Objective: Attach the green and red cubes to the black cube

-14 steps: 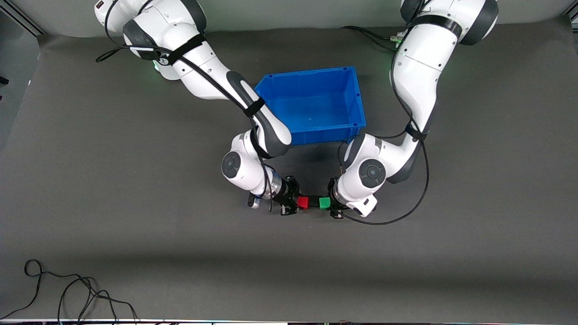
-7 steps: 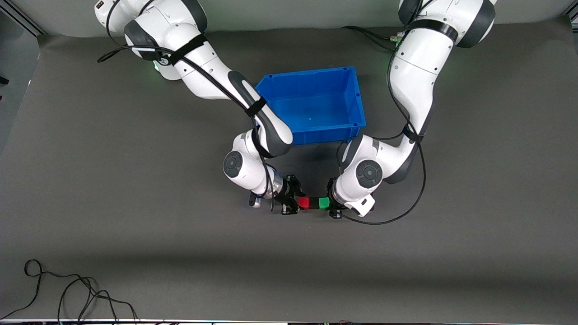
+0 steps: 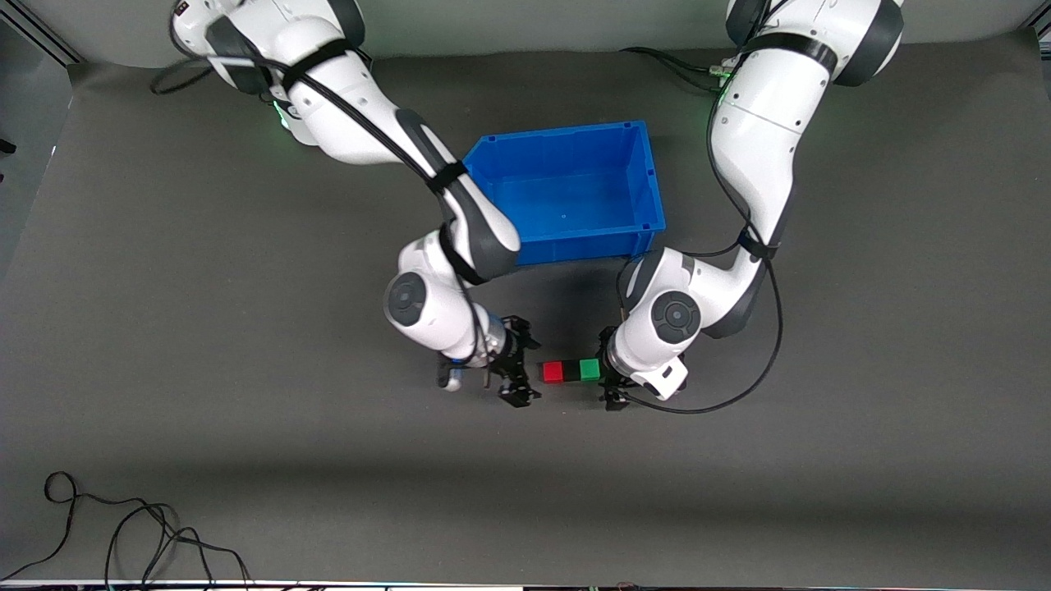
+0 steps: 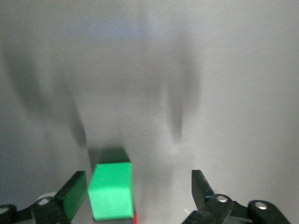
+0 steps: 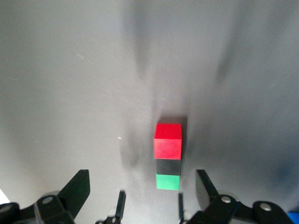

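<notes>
The red cube (image 3: 553,371), black cube (image 3: 571,371) and green cube (image 3: 589,369) lie joined in a row on the grey mat, nearer the front camera than the blue bin. My right gripper (image 3: 519,379) is open and empty, a short gap from the red end. In the right wrist view the red cube (image 5: 168,140), black cube (image 5: 168,165) and green cube (image 5: 167,181) lie ahead of my right gripper (image 5: 141,191). My left gripper (image 3: 612,384) is open at the green end. In the left wrist view the green cube (image 4: 111,190) sits close to one finger of my left gripper (image 4: 138,196).
A blue bin (image 3: 649,185) stands on the mat between the two arms, farther from the front camera than the cubes. A loose black cable (image 3: 123,525) lies near the front edge toward the right arm's end.
My right gripper has let go of the red cube and drawn back toward the right arm's end. The three cubes stay together in a row. The left gripper has barely shifted.
</notes>
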